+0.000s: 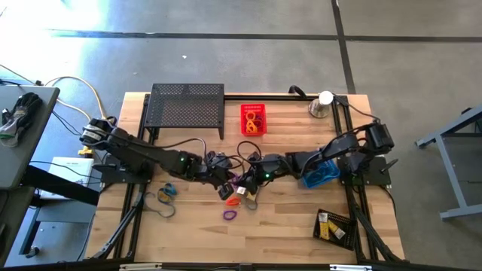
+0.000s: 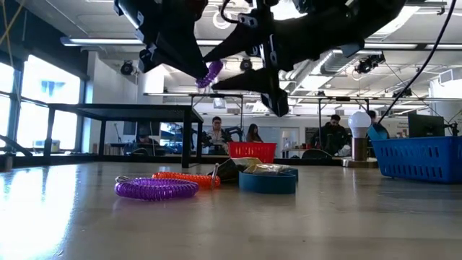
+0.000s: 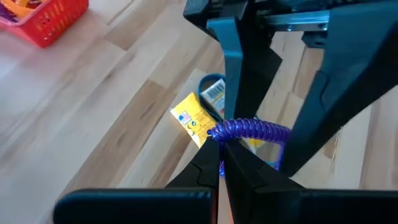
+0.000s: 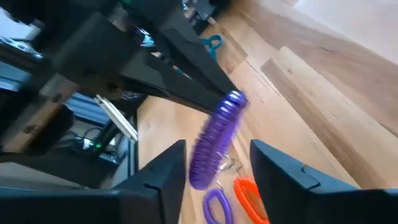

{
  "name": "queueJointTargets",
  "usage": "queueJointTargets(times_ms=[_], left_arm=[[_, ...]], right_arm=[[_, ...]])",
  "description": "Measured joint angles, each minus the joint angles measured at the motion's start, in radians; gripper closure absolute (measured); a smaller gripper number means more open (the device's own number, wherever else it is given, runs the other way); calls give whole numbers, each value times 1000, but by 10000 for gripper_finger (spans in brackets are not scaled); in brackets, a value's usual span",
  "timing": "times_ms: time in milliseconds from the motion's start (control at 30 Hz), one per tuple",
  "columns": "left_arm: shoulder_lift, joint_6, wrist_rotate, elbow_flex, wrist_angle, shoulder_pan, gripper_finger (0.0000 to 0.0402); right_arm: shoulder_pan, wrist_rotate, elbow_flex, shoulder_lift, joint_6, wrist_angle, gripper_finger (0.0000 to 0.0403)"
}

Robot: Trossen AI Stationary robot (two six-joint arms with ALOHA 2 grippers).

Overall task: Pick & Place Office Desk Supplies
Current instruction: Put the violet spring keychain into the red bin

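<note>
The purple coil loop (image 3: 252,130) is the piece in play, and I have it off the table, hanging in the air above the loose pile of supplies near the middle of the wooden table (image 1: 286,218). My left gripper (image 3: 219,163) is pinched tight on one end of it, fingers fully closed on the coil. My right gripper (image 4: 217,163) sits just opposite, its two fingers set apart on either side of the dangling coil but not yet touching it, so I read this as a handover in progress.

Directly under the coil lie a second purple loop (image 2: 156,188), an orange loop (image 2: 184,178) near it, a small yellow-and-white box (image 3: 193,118) and a blue roll (image 2: 268,179). Farther from the coil, toward the back of the table, stands the red basket (image 1: 253,118) with loops already inside, and beside the right arm the blue basket (image 1: 320,175).

What worries me is the loop's springiness. If my right fingers close while it swings, they may catch only one strand or miss altogether. If the left lets go too soon, the coil drops back into the pile. Pulling apart with both clamped would stretch it and could snap it loose.
</note>
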Motion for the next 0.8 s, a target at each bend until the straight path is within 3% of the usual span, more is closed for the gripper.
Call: queueJointTargets(times_ms=[367, 600, 800], left_arm=[[0, -4, 2, 0, 3, 15, 397], [0, 26, -6, 0, 3, 19, 371], [0, 131, -10, 0, 4, 17, 317]], right_arm=[[-44, -71, 1, 47, -110, -9, 388], [-44, -98, 1, 45, -191, -32, 395], [-50, -107, 1, 45, -219, -81, 397]])
